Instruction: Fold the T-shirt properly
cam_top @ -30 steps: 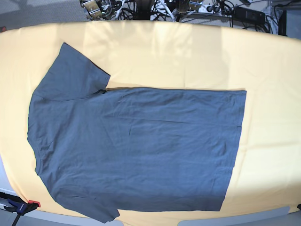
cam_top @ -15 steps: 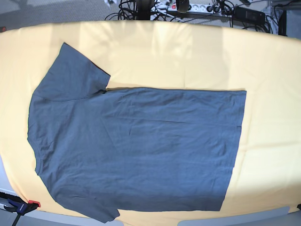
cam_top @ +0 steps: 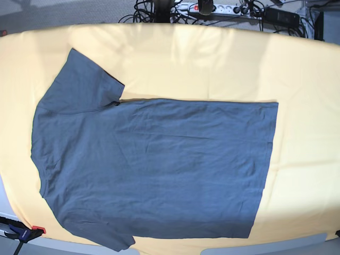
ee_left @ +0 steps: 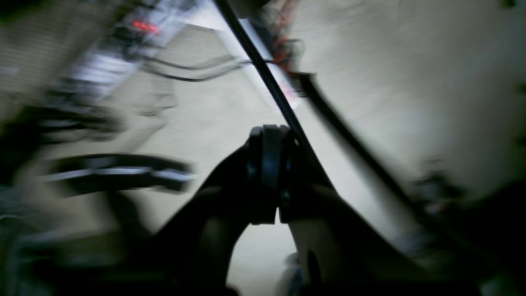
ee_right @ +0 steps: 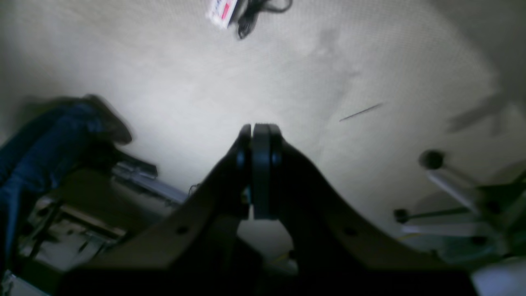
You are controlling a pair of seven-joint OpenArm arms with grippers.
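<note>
The dark slate-grey T-shirt (cam_top: 154, 167) lies spread flat on the pale yellow cloth (cam_top: 212, 64), collar end at the left, hem at the right, one sleeve pointing to the upper left. No gripper shows in the base view. My left gripper (ee_left: 267, 172) is shut with nothing in it, seen in a blurred wrist view above a pale floor with cables. My right gripper (ee_right: 259, 172) is shut with nothing in it, also over the pale floor. The T-shirt is out of both wrist views.
Cables and a power strip (cam_top: 212, 8) lie behind the table's far edge. A clamp (cam_top: 21, 232) sits at the near left corner. A person's blue-jeaned leg (ee_right: 45, 131) and a chair base (ee_right: 452, 193) show in the right wrist view.
Both arms have withdrawn: gripper parts at the top edge of the base view a second ago are gone. The T-shirt has not moved.
</note>
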